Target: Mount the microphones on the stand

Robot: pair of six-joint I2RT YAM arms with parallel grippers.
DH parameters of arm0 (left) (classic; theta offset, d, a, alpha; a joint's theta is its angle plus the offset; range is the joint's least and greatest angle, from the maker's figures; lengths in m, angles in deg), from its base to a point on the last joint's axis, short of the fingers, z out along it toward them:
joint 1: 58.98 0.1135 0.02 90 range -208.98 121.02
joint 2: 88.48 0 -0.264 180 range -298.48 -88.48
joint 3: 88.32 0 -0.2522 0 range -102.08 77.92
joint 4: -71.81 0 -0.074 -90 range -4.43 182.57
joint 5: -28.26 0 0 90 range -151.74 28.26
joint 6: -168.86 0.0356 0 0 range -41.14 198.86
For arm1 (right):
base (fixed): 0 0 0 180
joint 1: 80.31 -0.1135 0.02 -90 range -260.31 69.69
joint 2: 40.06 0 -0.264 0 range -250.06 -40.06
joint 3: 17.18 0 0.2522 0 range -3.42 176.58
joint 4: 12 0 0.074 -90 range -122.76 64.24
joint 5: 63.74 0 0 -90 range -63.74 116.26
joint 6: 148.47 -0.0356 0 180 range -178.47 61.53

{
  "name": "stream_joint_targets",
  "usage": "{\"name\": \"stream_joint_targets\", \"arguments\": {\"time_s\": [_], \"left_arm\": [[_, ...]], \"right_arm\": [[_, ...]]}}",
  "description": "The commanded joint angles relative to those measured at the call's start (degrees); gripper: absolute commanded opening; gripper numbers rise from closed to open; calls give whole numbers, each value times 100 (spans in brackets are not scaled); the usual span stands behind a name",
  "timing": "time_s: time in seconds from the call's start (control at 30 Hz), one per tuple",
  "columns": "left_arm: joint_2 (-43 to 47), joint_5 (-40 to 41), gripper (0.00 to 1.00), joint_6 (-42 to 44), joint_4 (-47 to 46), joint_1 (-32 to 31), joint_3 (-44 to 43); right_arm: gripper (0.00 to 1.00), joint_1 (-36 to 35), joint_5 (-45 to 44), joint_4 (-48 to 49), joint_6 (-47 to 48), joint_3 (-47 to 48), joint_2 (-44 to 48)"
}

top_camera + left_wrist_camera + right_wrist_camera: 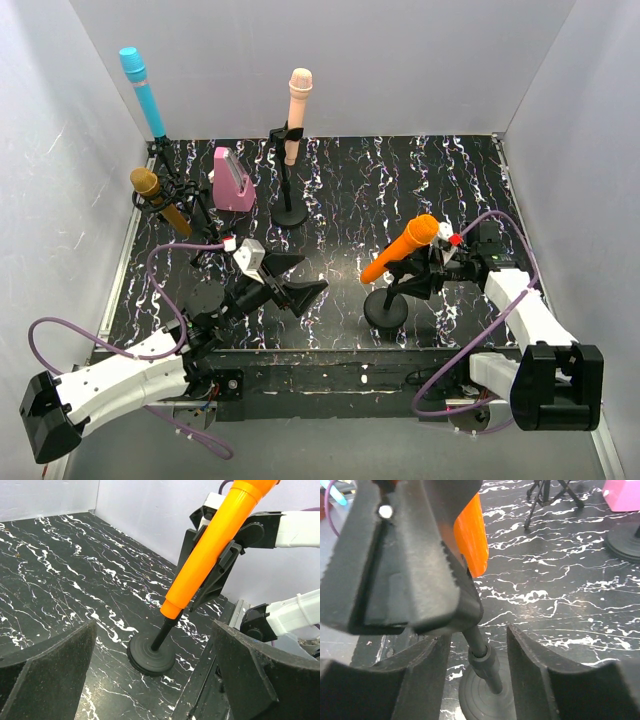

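The orange microphone [400, 250] sits tilted in the black clip [405, 570] of a round-based stand [386, 310] at the front right. My right gripper [428, 272] reaches in from the right. Its jaws stand open on either side of the stand's pole [482, 657], with a gap on each side. In the right wrist view the orange microphone [470, 535] shows just above the clip. My left gripper [298, 278] is wide open and holds nothing. It points at the stand's base [150, 655] and the orange microphone [210, 545]. The peach microphone [297, 110], blue microphone [145, 95] and gold microphone [160, 200] sit on other stands.
A pink wedge block [233, 180] stands at the back left beside the tripod stands. The peach microphone's round base [289, 215] is at the back centre. White walls close in the black marbled table [400, 180] on three sides. Purple cables loop near both arm bases.
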Motion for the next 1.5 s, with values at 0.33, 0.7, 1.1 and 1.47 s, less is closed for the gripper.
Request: {"name": "stream_joint_targets", "arguments": {"time_s": [0.33,0.7,1.1,1.47], "left_arm": [[280,-30,98,-1,322,-10,-129],[535,23,98,245,1095,-10,-436],[-89,-12,98,254,1157,-10,-814],[-528,31,98,412,859,-10,-771]], "right_arm": [[1,-192,370,-3528,3500,1429,-1109],[1,1531,1503,-6300,5674,4918,-3333],[1,900,1503,-6292,4620,5211,-3783],[1,-964,1425,-6292,2880,5781,-3747]]}}
